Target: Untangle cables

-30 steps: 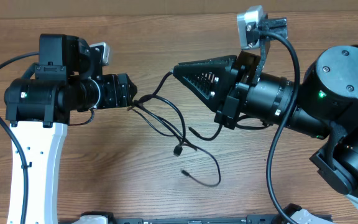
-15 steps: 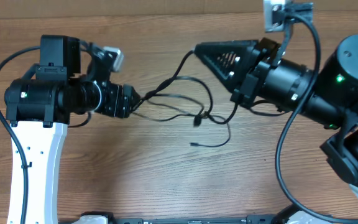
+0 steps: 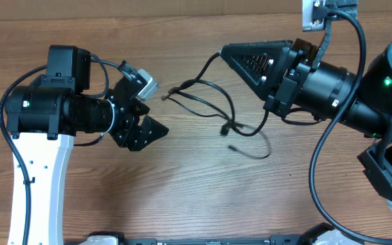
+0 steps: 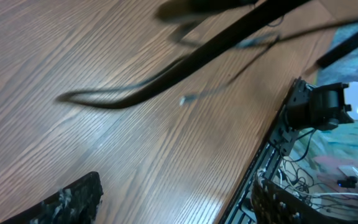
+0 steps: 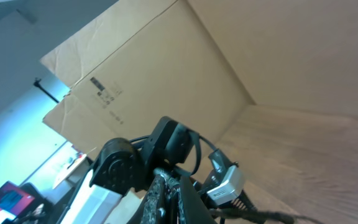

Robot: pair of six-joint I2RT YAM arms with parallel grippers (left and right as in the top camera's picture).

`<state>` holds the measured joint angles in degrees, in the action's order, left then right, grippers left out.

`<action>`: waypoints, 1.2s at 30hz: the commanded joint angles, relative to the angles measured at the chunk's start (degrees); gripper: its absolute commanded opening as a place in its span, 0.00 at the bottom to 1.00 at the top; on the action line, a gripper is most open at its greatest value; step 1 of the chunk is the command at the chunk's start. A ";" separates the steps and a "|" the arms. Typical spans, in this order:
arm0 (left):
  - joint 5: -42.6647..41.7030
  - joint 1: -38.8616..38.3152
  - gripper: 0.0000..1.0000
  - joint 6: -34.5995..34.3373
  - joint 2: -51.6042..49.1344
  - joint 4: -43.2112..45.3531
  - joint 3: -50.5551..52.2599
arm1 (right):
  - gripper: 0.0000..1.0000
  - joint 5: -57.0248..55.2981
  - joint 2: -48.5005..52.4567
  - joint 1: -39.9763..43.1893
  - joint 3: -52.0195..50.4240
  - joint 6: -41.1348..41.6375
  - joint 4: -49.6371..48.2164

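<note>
The cables (image 3: 208,95) are thin black cords in a loose tangle above the wood table, between the two arms. My right gripper (image 3: 224,50) is shut on one cable strand at its tip, and the rest trails down to small plug tips (image 3: 227,129). In the right wrist view its fingers (image 5: 178,194) are pressed together with a cord running off to the right. My left gripper (image 3: 147,116) is open and empty, left of the tangle and apart from it. In the left wrist view its fingers (image 4: 179,202) are spread wide, with the cables (image 4: 185,56) blurred beyond.
A cardboard box wall (image 5: 185,68) stands behind the table at the far side. A metal frame with loose wiring (image 4: 303,168) runs along the table's near edge. Thick black arm wires (image 3: 318,170) loop beside the right arm.
My left gripper has turned. My right gripper has moved right and slightly back, dragging the tangle right and away from the left gripper.
</note>
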<state>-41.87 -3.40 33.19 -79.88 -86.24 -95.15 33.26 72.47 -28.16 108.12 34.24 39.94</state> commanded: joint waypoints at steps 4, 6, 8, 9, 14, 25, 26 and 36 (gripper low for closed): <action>-2.23 -0.52 0.73 3.02 0.50 0.76 0.20 | 0.04 7.06 -1.20 0.26 2.23 3.34 -2.45; -0.44 -0.52 0.70 1.92 0.50 2.03 0.20 | 0.04 8.09 -1.20 0.26 2.23 3.96 -2.93; 2.14 -0.52 0.70 -0.57 0.50 3.72 0.20 | 0.04 9.16 -1.20 0.26 2.23 4.85 -3.50; 3.87 -0.52 0.70 -1.86 0.50 4.55 0.20 | 0.04 9.66 -1.20 0.26 2.23 5.01 -3.78; 7.04 -0.52 0.69 -5.11 0.50 6.71 0.20 | 0.04 10.14 -1.14 0.28 2.23 4.98 -3.96; 7.54 -0.52 0.69 -7.15 0.50 9.07 0.20 | 0.04 10.62 -1.05 0.26 2.23 5.88 -4.76; 7.54 -0.52 0.68 -7.61 0.50 9.70 0.20 | 0.04 10.75 -1.05 0.26 2.23 6.69 -4.76; 3.74 -0.52 0.61 -9.86 0.50 16.63 0.20 | 0.04 23.78 -0.98 0.26 2.23 18.32 -9.70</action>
<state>-35.16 -3.40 25.12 -79.88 -70.94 -95.15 50.52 72.47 -28.14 108.44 46.28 31.83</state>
